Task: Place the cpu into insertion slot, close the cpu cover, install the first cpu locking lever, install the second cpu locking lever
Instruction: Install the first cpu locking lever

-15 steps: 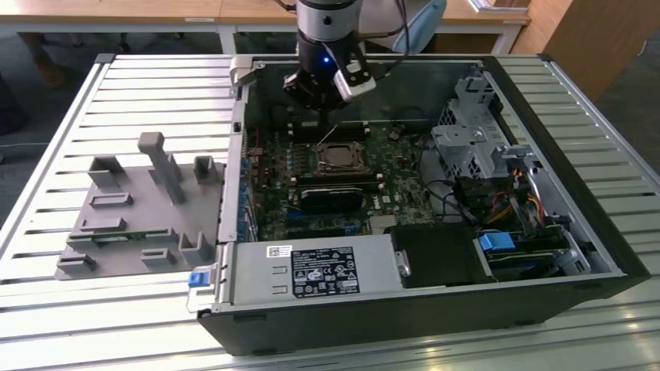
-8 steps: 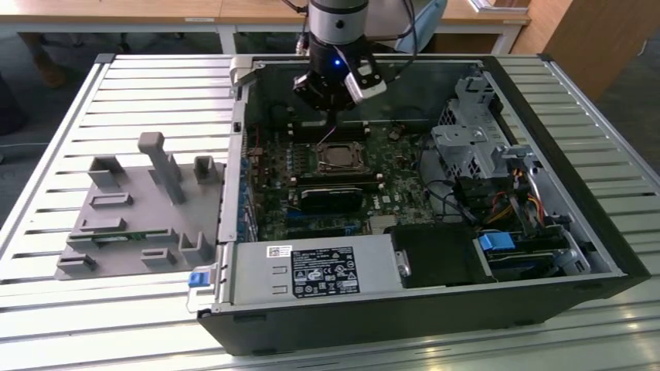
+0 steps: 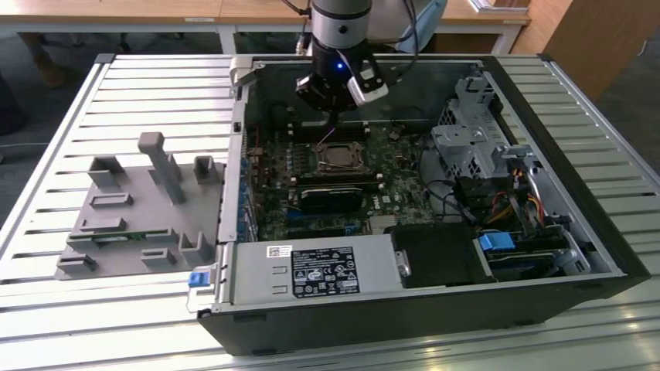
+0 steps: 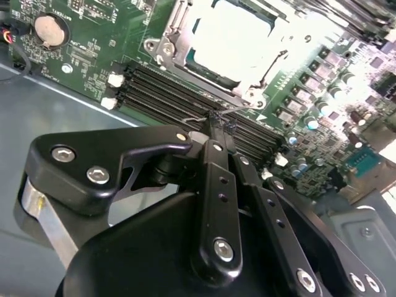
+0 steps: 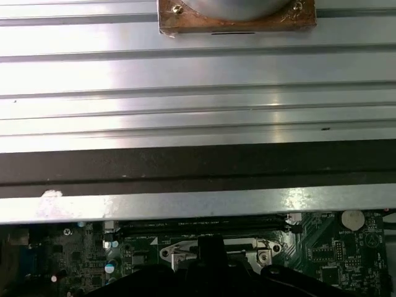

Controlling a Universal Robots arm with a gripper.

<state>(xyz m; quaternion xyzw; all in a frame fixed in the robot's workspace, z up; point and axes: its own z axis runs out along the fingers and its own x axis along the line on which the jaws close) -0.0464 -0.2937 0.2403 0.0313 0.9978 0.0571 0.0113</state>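
In the second wrist view the cpu [image 4: 238, 37] lies in its socket on the green motherboard, silvery top up. The cpu cover [image 4: 176, 31] lies flat around it as a thin metal frame. My gripper [image 4: 216, 124] hovers just off one corner of the socket, its fingertips pinched on a thin wire locking lever [image 4: 247, 106] that runs from the socket's edge. In the exterior view the gripper [image 3: 332, 124] hangs inside the open computer case, just behind the insertion slot [image 3: 321, 158]. The first wrist view has the dark gripper [image 5: 210, 247] over the socket's metal rim [image 5: 265, 253].
The black computer case [image 3: 577, 255] lies open on a slatted metal table [image 3: 154, 85]. A grey fixture block [image 3: 134, 209] stands at the exterior view's left. Memory slots [image 4: 167, 93] run beside the socket. A power supply [image 3: 314, 272], drive cage [image 3: 469, 147] and cables [image 3: 505, 205] crowd the case.
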